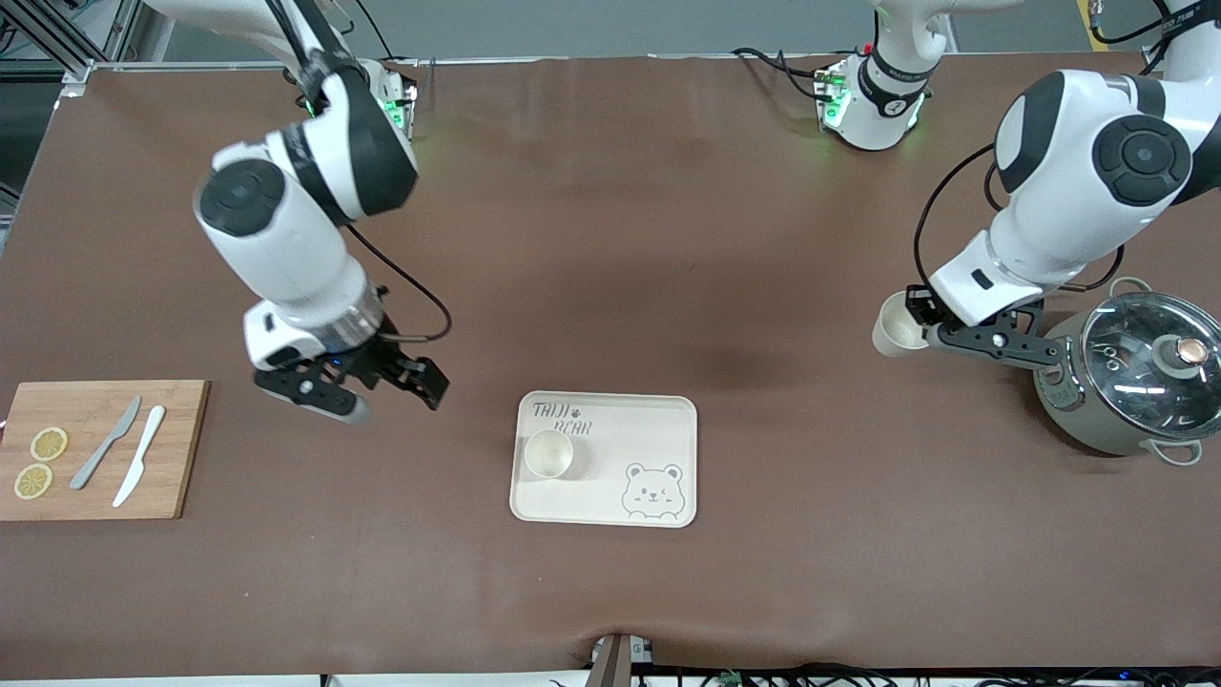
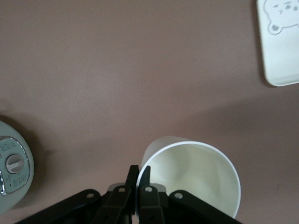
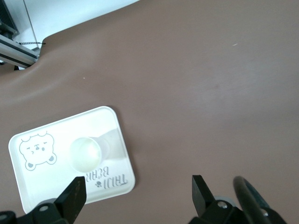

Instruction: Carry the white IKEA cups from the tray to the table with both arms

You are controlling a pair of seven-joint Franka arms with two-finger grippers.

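Nearest the front camera, a cream rectangular tray with a printed bear face (image 1: 658,434) lies flat on the brown table mat (image 1: 610,239). One small cream-white handleless cup (image 1: 548,453) stands upright on it, in the part toward the right arm's end, just below the printed lettering. At the right arm's end of the table, a bamboo cutting board (image 1: 176,448) carries two lemon slices (image 1: 40,462), a grey knife (image 1: 105,443) and a white knife (image 1: 139,468).

The right gripper (image 1: 386,393) hangs over bare mat between board and tray, fingers spread wide with nothing between them.

The left gripper (image 1: 923,320) is over the mat beside a grey-green pot with a glass lid (image 1: 1140,382), fingers pinched on the rim wall of the second cream-white handleless cup (image 1: 897,326). That cup is tilted, its mouth turned toward the wrist camera.
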